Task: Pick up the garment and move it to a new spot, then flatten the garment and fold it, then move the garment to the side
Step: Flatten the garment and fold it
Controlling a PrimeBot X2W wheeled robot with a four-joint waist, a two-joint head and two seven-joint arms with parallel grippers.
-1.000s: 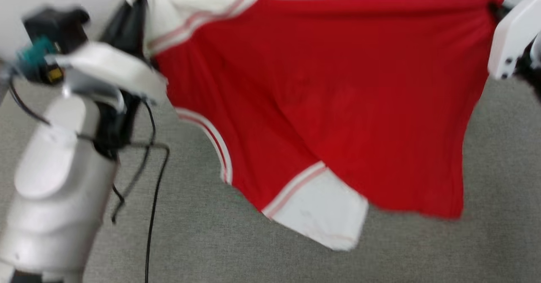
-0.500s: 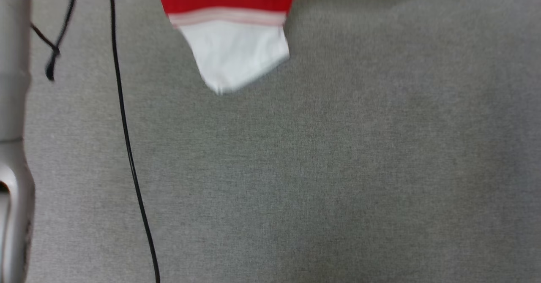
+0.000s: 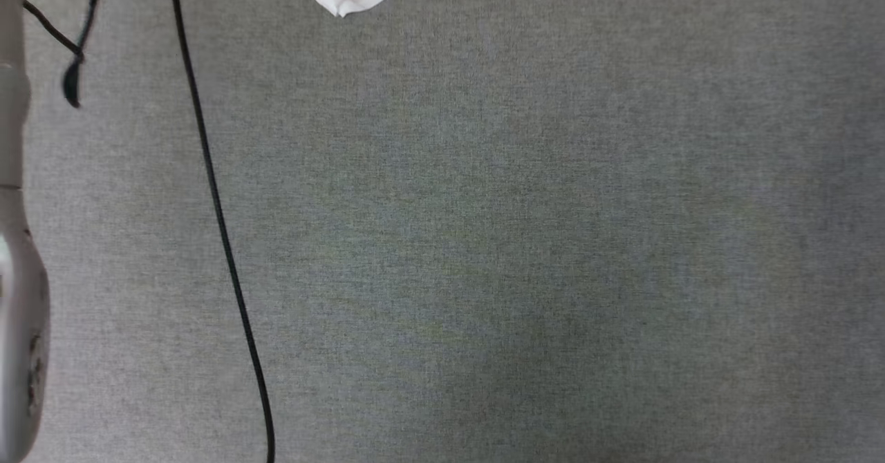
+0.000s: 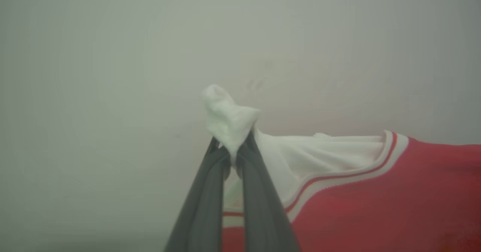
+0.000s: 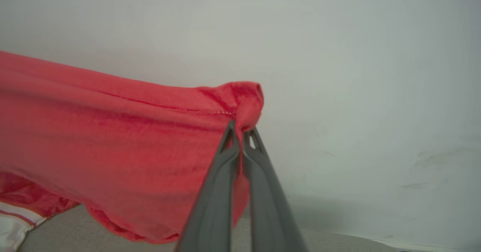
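Two holds carry the limp red jersey-style shirt with white sleeves (image 5: 112, 139) aloft over the grey fabric surface (image 3: 484, 242): left pincer (image 4: 233, 158) clamped on sleeve cloth, right pincer (image 5: 240, 129) on a red corner. It likely handles light and floppy; corner holds suit spreading.

The left gripper (image 4: 233, 153) is clamped tight, its two dark fingers (image 4: 204, 203) pressed together, with a white tuft of the garment (image 4: 228, 116) bunched out past the tips. On the other side, the right gripper (image 5: 240, 129) is pinched closed too, its fingers (image 5: 220, 192) meeting on a red corner of cloth that folds over the tips. Both pairs of fingers rise close together from the bottom of their wrist views. In the head view, the pale left arm (image 3: 17, 290) runs down the left edge.
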